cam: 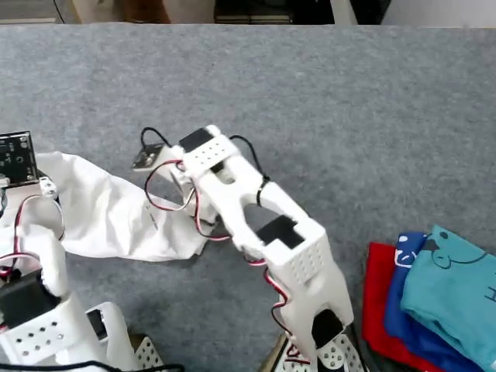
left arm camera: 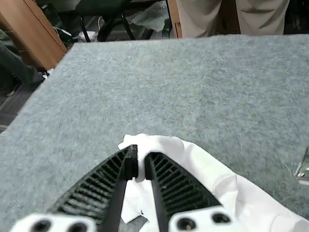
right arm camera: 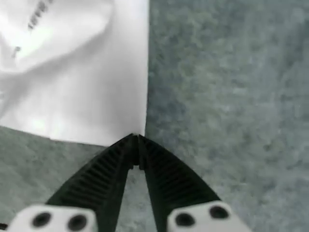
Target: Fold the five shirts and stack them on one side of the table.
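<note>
White shirt (cam: 108, 217) lies crumpled on the left side of the grey table (cam: 349, 116). Left gripper (left arm camera: 137, 162) is clamped on a bunched-up edge of it, and right gripper (right arm camera: 135, 146) is shut just at the tip of a corner. Folded stack (cam: 442, 298) sits far right, well apart.

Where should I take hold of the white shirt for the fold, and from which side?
By its two end corners, coming in low from the arms' side. The white shirt lies crumpled, but corners offer thin edges to pinch. The left gripper is shut on the bunched corner, the right gripper just at the tip of the square one; only the left hold looks sound.
</note>
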Controlling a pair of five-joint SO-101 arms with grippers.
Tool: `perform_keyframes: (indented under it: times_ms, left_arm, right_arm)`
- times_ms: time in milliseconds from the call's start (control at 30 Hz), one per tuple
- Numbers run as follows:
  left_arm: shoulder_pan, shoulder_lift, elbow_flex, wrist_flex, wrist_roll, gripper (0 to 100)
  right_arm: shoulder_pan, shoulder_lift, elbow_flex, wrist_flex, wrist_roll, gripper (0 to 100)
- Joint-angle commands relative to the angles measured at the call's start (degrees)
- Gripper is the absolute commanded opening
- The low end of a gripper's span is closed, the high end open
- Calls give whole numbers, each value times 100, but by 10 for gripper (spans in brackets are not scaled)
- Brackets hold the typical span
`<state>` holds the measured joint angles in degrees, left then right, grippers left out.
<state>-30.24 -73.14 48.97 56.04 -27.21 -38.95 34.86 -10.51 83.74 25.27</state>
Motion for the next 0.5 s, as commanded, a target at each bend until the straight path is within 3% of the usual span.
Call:
perform_keyframes:
  times_ms: [0,267,467]
  left_arm:
    - [-26,-48,193,-273,-9,18]
    - [-18,-48,369,-378,-18,18]
    - [-9,-57,316,-369,-18,18]
  right_arm:
    - [295,-22,-180,158,44,5]
    - [927,-857,-31,167,369,8]
    - [-356,-1165,-84,404,299,51]
